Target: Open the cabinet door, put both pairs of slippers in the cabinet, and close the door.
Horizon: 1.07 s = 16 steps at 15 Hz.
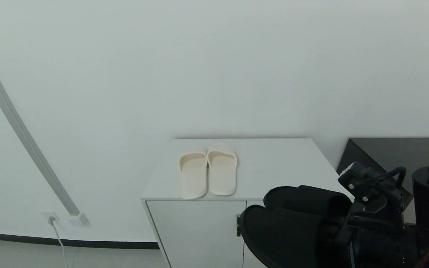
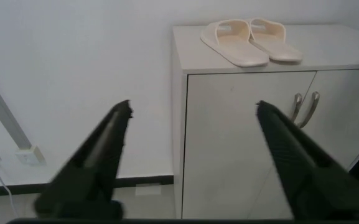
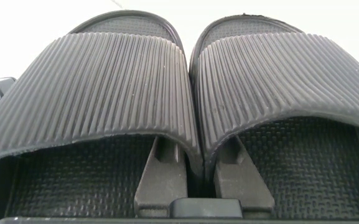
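Right wrist view: right pincer (image 3: 196, 149) pinching the black slippers (image 3: 104, 81), one finger (image 3: 160, 180) under each strap, the pair pressed side by side.
Left pincer (image 2: 195, 107) is spread wide, level with the front of the white cabinet (image 2: 241, 143). Head view puts the black slippers in the air before the cabinet's right front corner. Both doors are shut, with the handles (image 2: 305, 109) side by side at the middle seam. Cream slippers (image 2: 252, 41) lie as a pair on the cabinet top, toes toward the wall.
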### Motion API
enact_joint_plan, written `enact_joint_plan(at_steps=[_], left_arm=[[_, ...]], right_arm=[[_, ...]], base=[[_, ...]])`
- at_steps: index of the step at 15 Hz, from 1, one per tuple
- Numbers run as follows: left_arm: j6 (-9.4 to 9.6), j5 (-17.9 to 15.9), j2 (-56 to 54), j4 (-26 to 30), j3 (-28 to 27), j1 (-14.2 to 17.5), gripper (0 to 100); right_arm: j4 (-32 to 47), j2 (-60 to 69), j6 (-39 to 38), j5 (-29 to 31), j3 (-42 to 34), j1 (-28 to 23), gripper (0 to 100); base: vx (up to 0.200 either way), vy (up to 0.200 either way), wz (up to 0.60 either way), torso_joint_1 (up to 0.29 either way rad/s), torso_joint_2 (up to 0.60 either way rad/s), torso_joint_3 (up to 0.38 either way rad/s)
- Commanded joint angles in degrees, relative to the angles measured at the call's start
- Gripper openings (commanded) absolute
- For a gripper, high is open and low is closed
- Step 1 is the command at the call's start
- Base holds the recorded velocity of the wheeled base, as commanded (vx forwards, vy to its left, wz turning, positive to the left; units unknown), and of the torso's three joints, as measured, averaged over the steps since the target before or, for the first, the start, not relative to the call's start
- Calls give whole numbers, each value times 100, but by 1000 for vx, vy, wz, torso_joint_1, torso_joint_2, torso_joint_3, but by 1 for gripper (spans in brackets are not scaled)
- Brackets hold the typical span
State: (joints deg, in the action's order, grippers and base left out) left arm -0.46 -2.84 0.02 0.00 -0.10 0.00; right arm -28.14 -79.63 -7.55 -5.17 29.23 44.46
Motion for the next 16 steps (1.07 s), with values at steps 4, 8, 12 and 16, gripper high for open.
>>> enact_joint_plan(at_steps=[4,8,12,16], left_arm=[[2,3,6,0,1,0,100],[2,3,-2,0,1,0,100],[-6,3,6,0,1,0,100],[-6,3,6,0,1,0,100]], right_arm=[[1,-9,95,7,-49,10,0],[1,-9,95,-2,-67,10,0],[1,-9,95,-2,-67,10,0],[1,-9,95,-2,-93,28,0]], base=[[0,0,0,-166,380,210],[0,0,0,-206,459,260],[0,0,0,-232,547,322],[0,0,0,-210,531,317]])
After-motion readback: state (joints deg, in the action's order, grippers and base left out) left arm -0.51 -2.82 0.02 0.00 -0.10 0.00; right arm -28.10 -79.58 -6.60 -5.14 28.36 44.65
